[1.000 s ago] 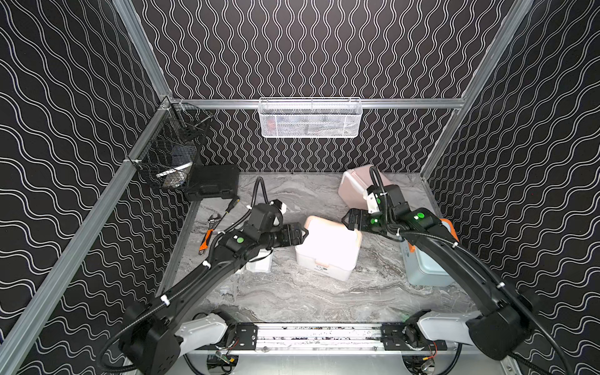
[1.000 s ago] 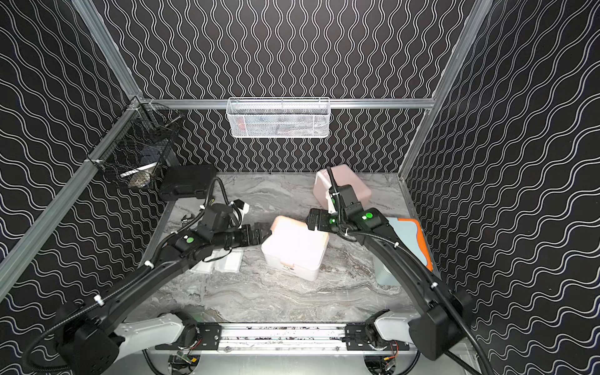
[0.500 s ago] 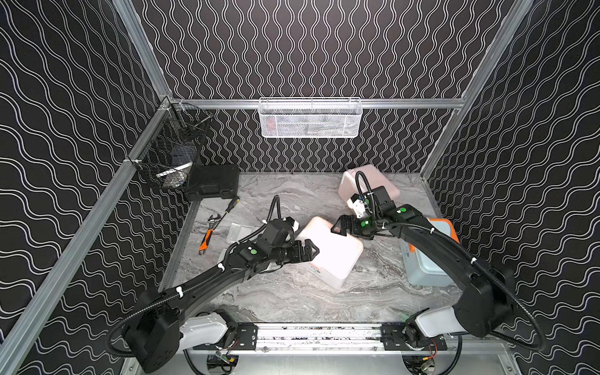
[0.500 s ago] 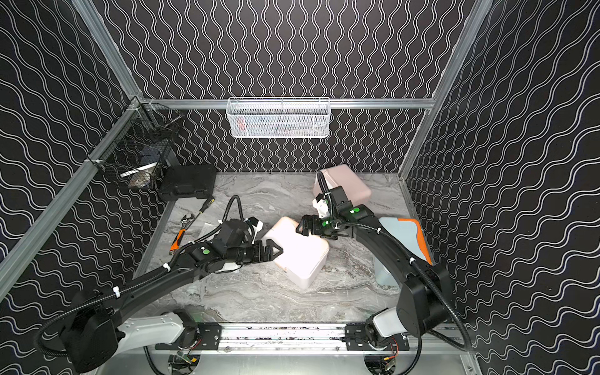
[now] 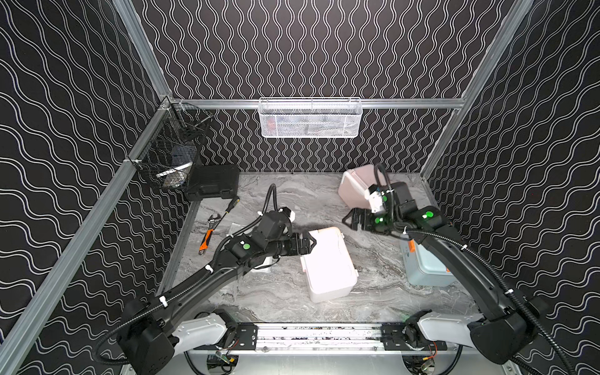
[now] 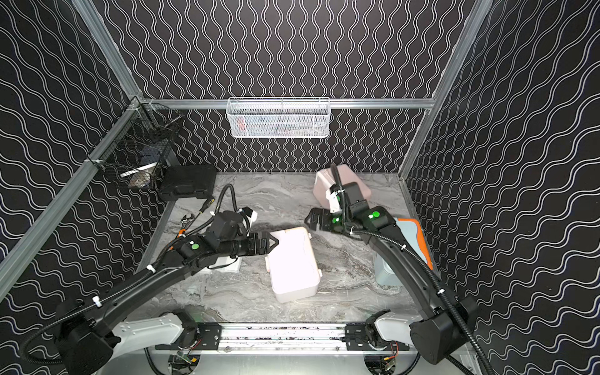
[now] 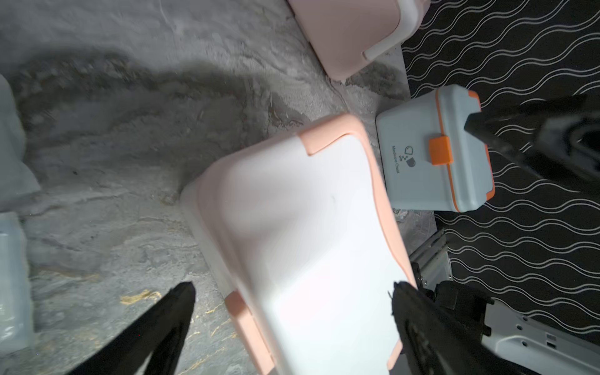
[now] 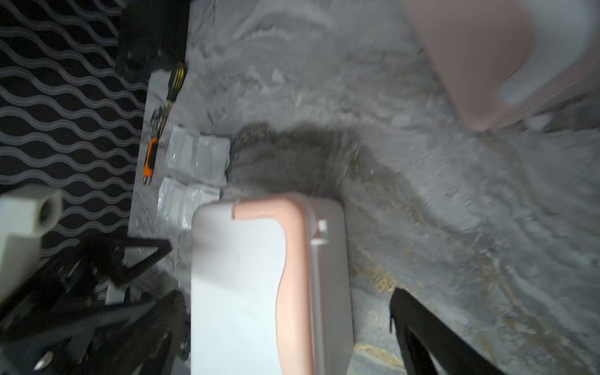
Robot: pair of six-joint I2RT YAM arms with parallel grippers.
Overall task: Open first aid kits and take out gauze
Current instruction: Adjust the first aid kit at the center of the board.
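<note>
The white first aid kit with peach trim (image 5: 328,263) (image 6: 292,263) lies shut mid-table, turned at an angle. My left gripper (image 5: 312,242) (image 7: 292,292) is open, its jaws either side of the kit's far left corner (image 7: 308,243). My right gripper (image 5: 346,221) (image 8: 285,302) is open just behind the kit's far right corner (image 8: 243,276), holding nothing. The pink kit (image 5: 354,188) (image 8: 487,58) stands shut at the back right. The light blue kit (image 5: 425,269) (image 7: 428,152) sits shut at the right, partly under my right arm. Two gauze packets (image 8: 198,156) lie left of the white kit.
A flat black hard case (image 5: 212,181), a screwdriver (image 5: 232,206) and an orange-handled wrench (image 5: 207,237) lie along the left side. A white wire basket (image 5: 310,118) hangs on the back wall, a black one (image 5: 172,156) on the left wall.
The white kit has turned and slid toward the front. My left gripper moved right to the kit's far corner. My right gripper drew back to the right, away from the kit.
</note>
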